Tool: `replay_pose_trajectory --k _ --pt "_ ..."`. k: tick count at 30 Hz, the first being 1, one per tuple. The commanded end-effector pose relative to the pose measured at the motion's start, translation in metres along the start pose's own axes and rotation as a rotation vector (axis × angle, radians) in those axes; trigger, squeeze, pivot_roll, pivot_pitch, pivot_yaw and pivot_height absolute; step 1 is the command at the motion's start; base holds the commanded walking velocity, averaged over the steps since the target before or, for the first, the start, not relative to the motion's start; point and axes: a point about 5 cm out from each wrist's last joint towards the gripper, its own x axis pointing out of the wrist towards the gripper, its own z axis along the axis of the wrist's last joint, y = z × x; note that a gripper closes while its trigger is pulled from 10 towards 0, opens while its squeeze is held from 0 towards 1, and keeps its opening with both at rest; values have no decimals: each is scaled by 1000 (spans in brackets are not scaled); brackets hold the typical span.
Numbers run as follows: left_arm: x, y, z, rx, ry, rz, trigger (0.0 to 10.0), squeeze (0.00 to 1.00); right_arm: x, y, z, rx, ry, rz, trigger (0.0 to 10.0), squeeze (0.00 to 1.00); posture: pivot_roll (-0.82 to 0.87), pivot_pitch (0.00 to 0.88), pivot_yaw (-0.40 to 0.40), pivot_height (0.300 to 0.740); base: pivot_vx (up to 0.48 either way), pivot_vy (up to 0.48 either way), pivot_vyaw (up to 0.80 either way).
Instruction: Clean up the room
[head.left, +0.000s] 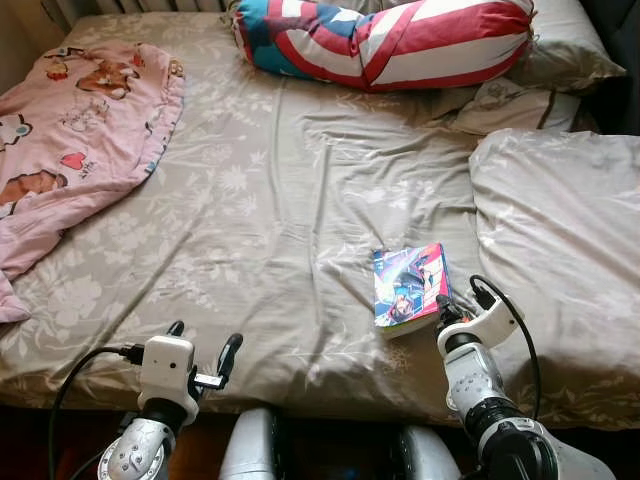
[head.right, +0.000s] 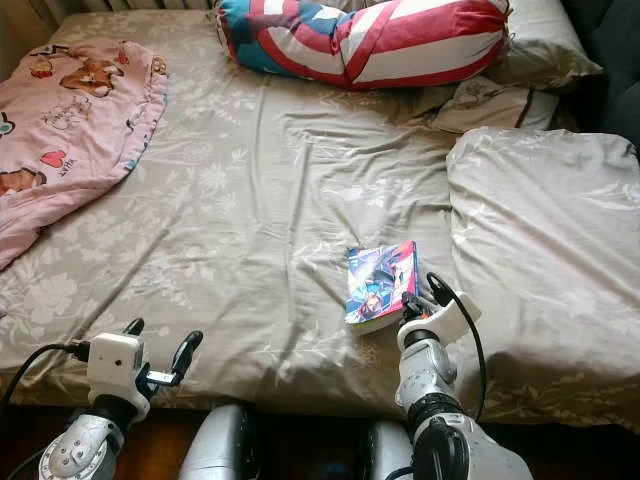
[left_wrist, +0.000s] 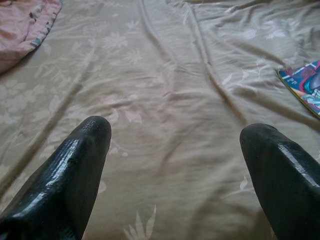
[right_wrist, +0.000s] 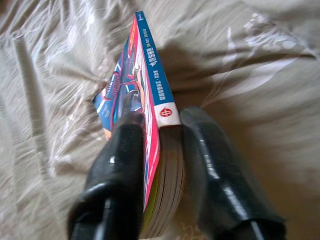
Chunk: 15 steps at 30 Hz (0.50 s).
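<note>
The right gripper (right_wrist: 157, 150) has its two black fingers closed on the near corner of the book (head.left: 410, 286), which lies on the beige bedsheet (head.left: 270, 220) beside the duvet fold (head.left: 565, 230). A clean lift probably wants a firm pinch across cover and pages, rising straight so nothing fans out. The left gripper (head.left: 205, 350) hovers spread wide, holding nothing, at the bed's near edge.

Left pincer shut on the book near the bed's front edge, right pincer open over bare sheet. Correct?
No, the arms are swapped. The right pincer is shut on the book near the bed's front edge; the left pincer is open over bare sheet. The two wrist views show it.
</note>
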Motion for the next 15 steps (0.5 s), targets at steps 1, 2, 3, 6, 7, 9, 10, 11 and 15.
replay_pose_trajectory --k 1,2,3,6,7,9,10,11,15 --pt "-3 0 -7 -4 39 -1 10000 0 -3 -12 -1 -7 -2 -45 10000 1000 35 240 41 651 0 0 0" --pt "-2 0 -7 -2 39 -4 10000 0 -4 -15 -1 -8 -3 -54 10000 1000 34 239 41 651 0 0 0" --pt "-2 0 -7 -2 39 -4 10000 0 -4 -15 -1 -8 -3 -54 10000 1000 34 239 41 651 0 0 0" --pt "-1 0 -7 -1 37 -6 10000 0 -5 -20 -1 -10 -9 -77 10000 1000 33 238 42 651 0 0 0" --pt "-1 0 -7 -1 36 -8 10000 0 -6 -22 0 -7 -13 -86 10000 1000 32 235 43 651 0 0 0" --pt "0 -1 -7 -2 34 -10 10000 0 -7 -27 1 -8 -18 -105 10000 1000 30 234 43 651 0 0 0" --pt "1 -1 -7 -2 34 -11 10000 0 -7 -27 1 -7 -20 -107 10000 780 30 234 43 651 0 0 0" --pt "1 -1 -7 -3 35 -11 10000 0 -7 -29 1 -7 -20 -109 10000 0 25 231 43 651 0 0 0" --pt "5 -2 -9 -4 36 -15 10000 0 -11 -28 -11 -104 28 -69 10000 0 17 219 38 651 0 0 0"
